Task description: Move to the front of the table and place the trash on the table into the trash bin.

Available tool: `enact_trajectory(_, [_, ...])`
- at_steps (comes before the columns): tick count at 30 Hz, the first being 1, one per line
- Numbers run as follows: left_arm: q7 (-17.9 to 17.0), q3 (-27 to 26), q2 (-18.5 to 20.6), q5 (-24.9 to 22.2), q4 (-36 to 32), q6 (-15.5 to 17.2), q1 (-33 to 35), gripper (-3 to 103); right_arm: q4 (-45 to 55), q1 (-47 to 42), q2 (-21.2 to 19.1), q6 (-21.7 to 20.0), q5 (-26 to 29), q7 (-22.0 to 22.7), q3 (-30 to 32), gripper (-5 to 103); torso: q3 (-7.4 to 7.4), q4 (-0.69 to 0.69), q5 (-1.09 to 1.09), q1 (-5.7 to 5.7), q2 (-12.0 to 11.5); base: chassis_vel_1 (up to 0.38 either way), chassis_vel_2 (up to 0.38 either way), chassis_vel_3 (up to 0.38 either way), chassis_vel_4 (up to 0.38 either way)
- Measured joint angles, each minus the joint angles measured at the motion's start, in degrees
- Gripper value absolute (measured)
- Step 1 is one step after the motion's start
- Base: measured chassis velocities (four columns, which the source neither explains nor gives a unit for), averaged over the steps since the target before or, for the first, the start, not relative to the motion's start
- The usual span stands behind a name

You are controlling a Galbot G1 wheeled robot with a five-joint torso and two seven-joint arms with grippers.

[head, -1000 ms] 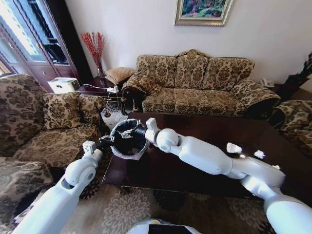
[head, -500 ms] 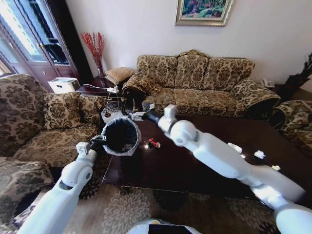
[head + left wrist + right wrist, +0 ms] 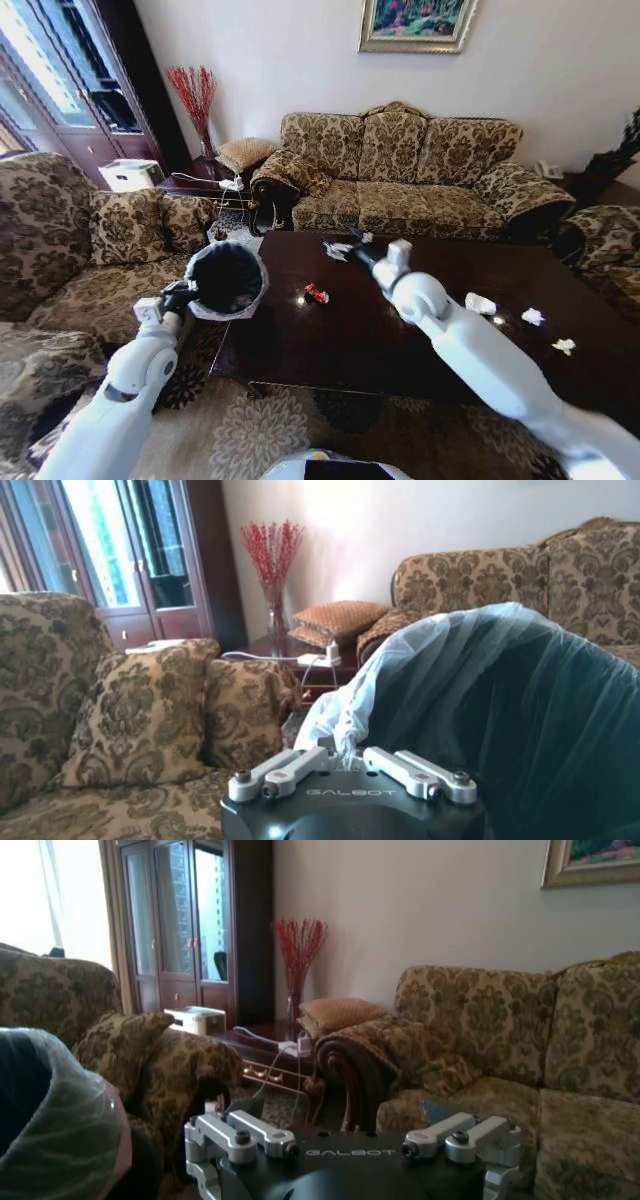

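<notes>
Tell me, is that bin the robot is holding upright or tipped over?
Tipped. The trash bin hangs off the table's left end, gripped by the left gripper, its dark mouth facing the head camera, not the ceiling.

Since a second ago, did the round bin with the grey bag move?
Yes. The round bin with the grey bag, held by the left end effector, slid left, off the dark glossy table toward the armchair.
</notes>
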Motion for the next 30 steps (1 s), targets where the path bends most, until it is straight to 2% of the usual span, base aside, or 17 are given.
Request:
enact_trajectory(4, [-0.4,-0.3,-1.3,0.9,-1.6,-0.2,1.6,1,0.8,-4.6,-0.2,1.2,-2.0,0.5,1.2,100,0.00,-0.01,-0.02,0.00,0.0,0.000,0.000,0.000,0.000])
enact_trajectory(15, [-1.0,-2.9,-2.5,1.4,-5.3,-0.2,5.4,1,0.6,-6.5,1.2,1.3,-2.8,1.5,0.9,100,0.00,0.02,-0.02,0.00,0.0,0.000,0.000,0.000,0.000])
enact_trajectory(30, [-1.2,-2.6,-3.6,1.9,-7.3,-0.3,6.3,1,2.2,-12.1,0.3,1.2,-4.5,1.8,2.6,100,0.01,0.02,-0.02,0.01,0.0,-0.014,0.108,0.108,-0.010])
